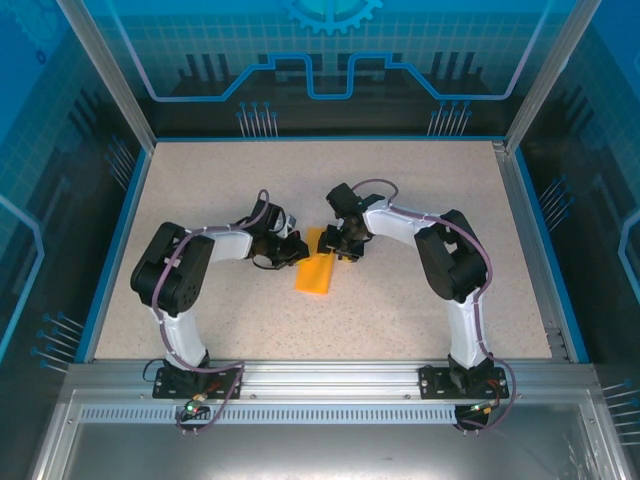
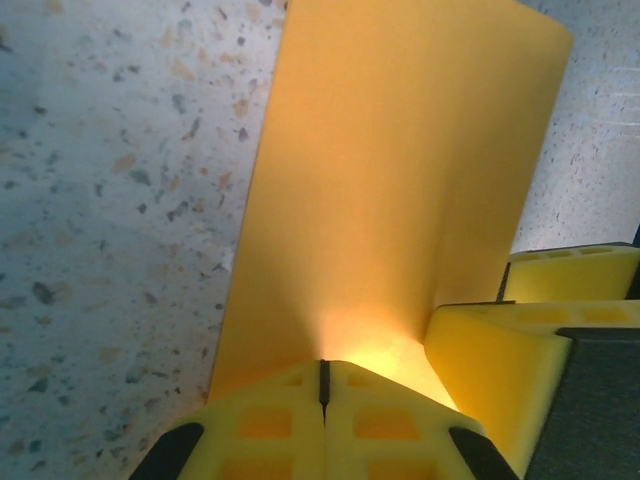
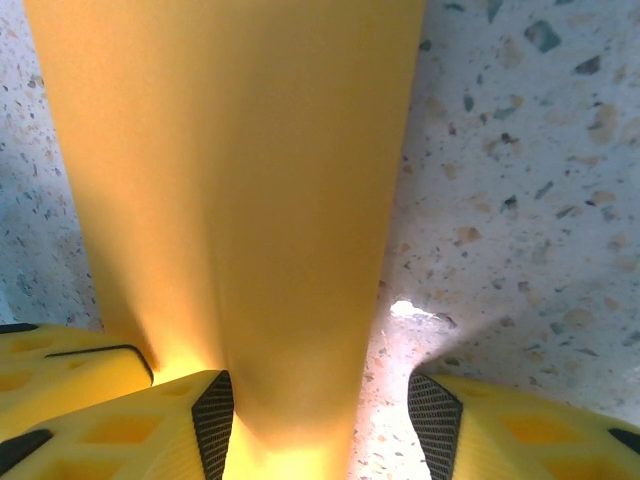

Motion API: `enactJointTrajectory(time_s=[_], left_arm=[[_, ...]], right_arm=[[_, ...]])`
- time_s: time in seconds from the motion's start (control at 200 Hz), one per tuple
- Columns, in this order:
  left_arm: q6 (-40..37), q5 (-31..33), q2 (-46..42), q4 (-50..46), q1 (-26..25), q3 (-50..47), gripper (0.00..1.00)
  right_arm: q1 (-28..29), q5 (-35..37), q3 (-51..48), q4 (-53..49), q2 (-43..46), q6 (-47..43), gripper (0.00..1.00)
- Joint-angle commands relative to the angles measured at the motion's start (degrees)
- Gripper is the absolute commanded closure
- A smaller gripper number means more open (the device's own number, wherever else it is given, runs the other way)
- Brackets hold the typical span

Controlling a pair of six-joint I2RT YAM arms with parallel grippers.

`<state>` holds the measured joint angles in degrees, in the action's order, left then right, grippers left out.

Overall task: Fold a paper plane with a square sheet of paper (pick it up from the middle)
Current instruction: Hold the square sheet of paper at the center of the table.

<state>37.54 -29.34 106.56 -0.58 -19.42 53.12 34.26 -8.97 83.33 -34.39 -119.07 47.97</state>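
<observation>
The square sheet of paper [image 1: 314, 272] lies folded into a long orange strip on the speckled table, its far end between my two grippers. My left gripper [image 1: 296, 247] is shut, and its yellow fingertips [image 2: 290, 400] rest against the sheet [image 2: 400, 180]. No paper shows in the slit between them. My right gripper [image 1: 343, 248] is open and straddles the strip's right edge. Its left pad [image 3: 213, 410] is over the paper, while the right pad stands apart over bare table. In the left wrist view, the right gripper's finger [image 2: 500, 350] sits at the lower right.
The speckled table [image 1: 420, 190] has a blue rim and transparent walls on three sides. Both arms bend inward from their bases at the near edge, and the grippers stand close together at the middle.
</observation>
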Motion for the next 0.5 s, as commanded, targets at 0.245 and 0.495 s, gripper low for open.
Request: enactJointTrajectory(time_s=[0.245, 0.495], left_arm=[[-2.09, 2.54, 3.17, 0.03, -0.88, -1.10, 1.00], [-2.16, 2.92, 1.96, 0.33, -0.88, -2.50, 1.00]], right_arm=[[0.37, 2.61, 0.23, -4.07, -2.69, -1.04, 0.42], [-2.76, 0.20, -5.51, 4.03, 9.59, -2.26, 0.39]])
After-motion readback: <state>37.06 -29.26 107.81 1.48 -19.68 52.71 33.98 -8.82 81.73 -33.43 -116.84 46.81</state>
